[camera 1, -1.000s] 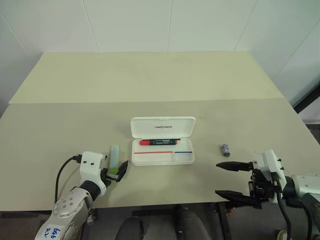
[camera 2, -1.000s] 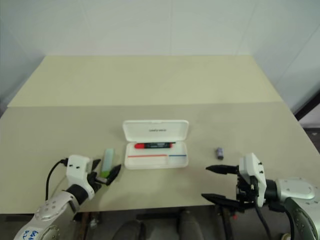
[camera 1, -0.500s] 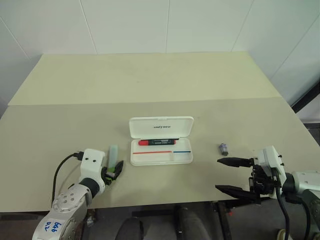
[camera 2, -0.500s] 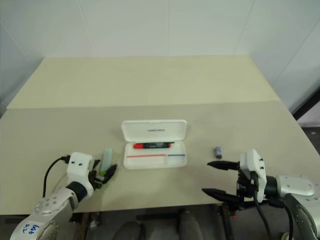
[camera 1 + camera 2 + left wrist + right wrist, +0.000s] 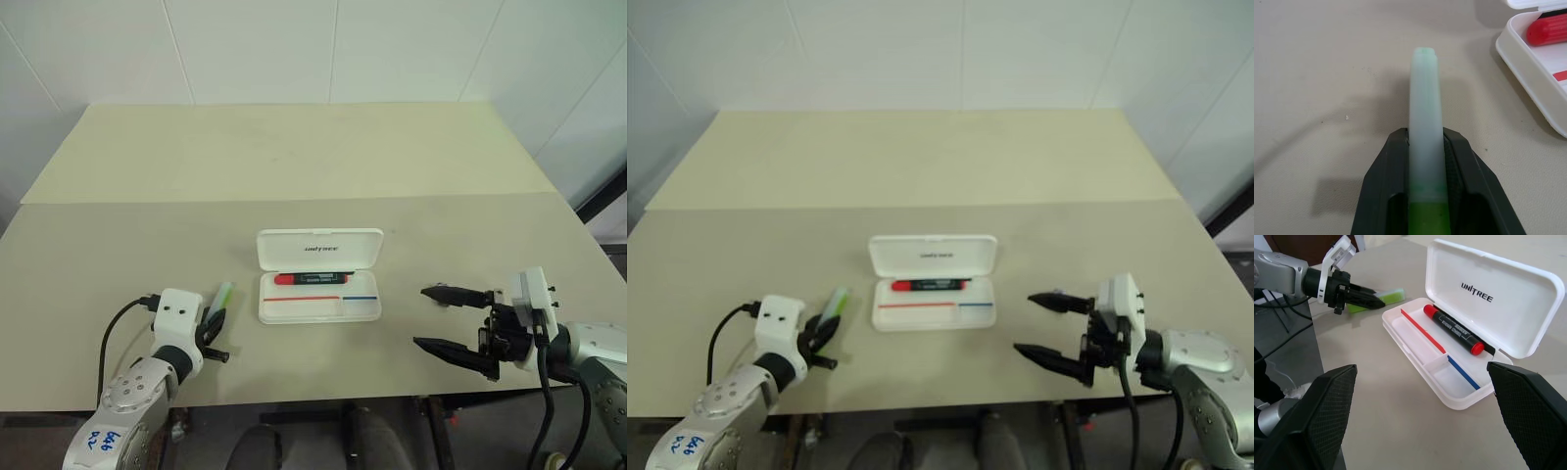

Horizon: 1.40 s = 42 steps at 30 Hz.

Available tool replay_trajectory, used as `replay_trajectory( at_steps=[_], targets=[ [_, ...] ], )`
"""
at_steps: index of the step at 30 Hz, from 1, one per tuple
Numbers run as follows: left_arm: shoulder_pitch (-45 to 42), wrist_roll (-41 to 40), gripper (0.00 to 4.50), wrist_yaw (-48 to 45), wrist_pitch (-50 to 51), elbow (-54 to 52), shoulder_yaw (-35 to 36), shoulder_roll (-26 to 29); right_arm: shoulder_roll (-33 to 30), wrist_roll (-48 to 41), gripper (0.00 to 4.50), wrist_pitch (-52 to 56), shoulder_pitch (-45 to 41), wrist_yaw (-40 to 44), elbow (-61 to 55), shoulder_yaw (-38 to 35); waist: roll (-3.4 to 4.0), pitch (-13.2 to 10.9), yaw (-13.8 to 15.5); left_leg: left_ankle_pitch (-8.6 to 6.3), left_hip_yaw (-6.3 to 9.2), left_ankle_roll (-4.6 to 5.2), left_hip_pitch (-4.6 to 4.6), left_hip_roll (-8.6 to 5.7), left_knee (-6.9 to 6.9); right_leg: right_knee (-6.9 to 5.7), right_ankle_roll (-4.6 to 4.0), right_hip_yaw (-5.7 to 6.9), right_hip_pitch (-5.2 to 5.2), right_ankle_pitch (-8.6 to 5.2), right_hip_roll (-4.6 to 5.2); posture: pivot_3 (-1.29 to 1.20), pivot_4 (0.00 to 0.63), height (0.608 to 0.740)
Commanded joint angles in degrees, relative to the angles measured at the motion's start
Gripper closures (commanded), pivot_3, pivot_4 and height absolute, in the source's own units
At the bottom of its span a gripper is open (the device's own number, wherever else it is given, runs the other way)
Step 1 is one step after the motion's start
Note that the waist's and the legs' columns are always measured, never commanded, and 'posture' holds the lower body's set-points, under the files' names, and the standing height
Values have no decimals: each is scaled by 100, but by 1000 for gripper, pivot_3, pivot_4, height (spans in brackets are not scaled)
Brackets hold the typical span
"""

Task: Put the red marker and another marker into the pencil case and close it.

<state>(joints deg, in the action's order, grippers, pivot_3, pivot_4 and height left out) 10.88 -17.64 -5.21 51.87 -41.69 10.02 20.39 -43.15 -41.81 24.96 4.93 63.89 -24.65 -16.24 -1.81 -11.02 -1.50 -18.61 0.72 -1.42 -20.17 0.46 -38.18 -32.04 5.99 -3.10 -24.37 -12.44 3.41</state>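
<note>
The pencil case (image 5: 364,311) lies open in the middle of the table, its lid (image 5: 318,248) folded back. The red marker (image 5: 312,278) rests inside along the hinge side, red cap to the left. Left of the case, my left gripper (image 5: 216,323) is shut on the green end of another marker, a pale green highlighter (image 5: 223,294). In the left wrist view both fingers (image 5: 1388,186) press against the highlighter (image 5: 1425,122), whose pale end points away. My right gripper (image 5: 421,316) hangs open and empty to the right of the case.
The beige table (image 5: 294,157) runs far back to a white tiled wall, with a seam across it behind the case. Its front edge lies just below both grippers. A black cable (image 5: 122,323) loops from my left wrist.
My left gripper has shut on the highlighter, which now slants with its pale end toward the case. My right gripper has risen and moved a little left, still open.
</note>
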Motion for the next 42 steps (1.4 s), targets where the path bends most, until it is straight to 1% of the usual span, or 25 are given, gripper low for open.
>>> replay_trajectory(
  at_steps=[1, 9, 15, 20, 25, 26, 28, 30, 33, 35, 39, 42],
  targets=[
    [-60, 23, 3974, -101, 79, 119, 99, 89, 53, -130, 0, -60, -62, -85, -171, -55, 0, 0, -3, 0, 0, 0, 0, 0, 0, -1, 0, 0, 0, 0, 0, 0, 150, 740],
    [-630, -51, 3974, -532, -104, 329, 522, 536, 120, -9, 0, -107, -191, -185, -79, 93, -2, -1, -12, 6, 2, 2, 4, 11, -4, 1, -8, 2, -5, 12, -13, 0, 150, 740],
    [-951, -198, 3974, -788, -131, 282, 796, 673, 148, 20, 0, -135, -197, -216, -77, 112, -2, -1, -3, -1, -1, -3, -4, 13, 2, 0, -8, 1, -15, 12, -12, 0, 150, 740],
    [-1667, -355, 3974, -1005, -592, 620, 1062, 710, 193, 19, 0, -198, -208, -245, -54, 124, -4, -2, 21, -4, 3, -3, -1, 13, 1, -8, -9, 5, -16, 12, -12, 0, 150, 740],
    [-2341, -504, 3974, -1255, -1062, 964, 1242, 860, 304, -47, 0, -238, -350, -402, -93, 117, -4, -3, 7, -3, -4, -4, -1, 13, -1, -7, -8, 1, -16, 12, -11, 0, 150, 740],
    [-2461, -502, 3974, -1254, -1019, 1048, 1256, 932, 337, -57, 0, -243, -399, -466, -105, 111, -4, -2, 7, -3, -4, -4, -1, 13, -1, -7, -8, 1, -16, 12, -12, 0, 150, 740],
    [-2681, -493, 3974, -1348, -1097, 1235, 1231, 1076, 439, -33, 0, -280, -525, -638, -104, 100, -4, -3, -7, -2, -4, -4, 0, 13, -1, -10, -7, 1, -16, 12, -12, 0, 150, 740],
    [-2970, -500, 3974, -1487, -1275, 1461, 1160, 1200, 571, 10, 0, -324, -645, -873, -92, 90, -4, -3, -7, -2, -5, -4, 1, 14, 1, -16, 14, 1, -17, 24, -13, 0, 150, 740],
    [-3242, -557, 3974, -1617, -1437, 1640, 1104, 1239, 669, 80, 0, -386, -703, -1068, -68, 74, -4, -3, -4, -2, -4, -5, 3, 13, 1, -29, 21, 2, -22, 28, -13, 0, 150, 740],
    [-3604, -730, 3974, -1803, -1527, 1763, 1017, 1209, 673, 52, 0, -409, -623, -1097, -119, 33, -5, -3, 6, -3, -3, -6, 3, 13, 2, -34, 30, 1, -22, 33, -12, 0, 150, 740],
    [-3928, -968, 3974, -2068, -1564, 1863, 893, 1198, 658, 1, 0, -418, -508, -1098, -204, -11, -5, -4, 23, -4, 5, -7, -1, 10, 1, -38, 35, 2, -24, 36, -12, 0, 150, 740],
    [-4016, -1019, 3974, -2673, -1820, 1954, 595, 1395, 562, -148, 0, -380, -233, -959, -424, -109, -6, -4, 17, -6, 5, -7, -2, 11, 5, -41, 58, 2, -26, 48, -13, 0, 150, 740]
  ],
)
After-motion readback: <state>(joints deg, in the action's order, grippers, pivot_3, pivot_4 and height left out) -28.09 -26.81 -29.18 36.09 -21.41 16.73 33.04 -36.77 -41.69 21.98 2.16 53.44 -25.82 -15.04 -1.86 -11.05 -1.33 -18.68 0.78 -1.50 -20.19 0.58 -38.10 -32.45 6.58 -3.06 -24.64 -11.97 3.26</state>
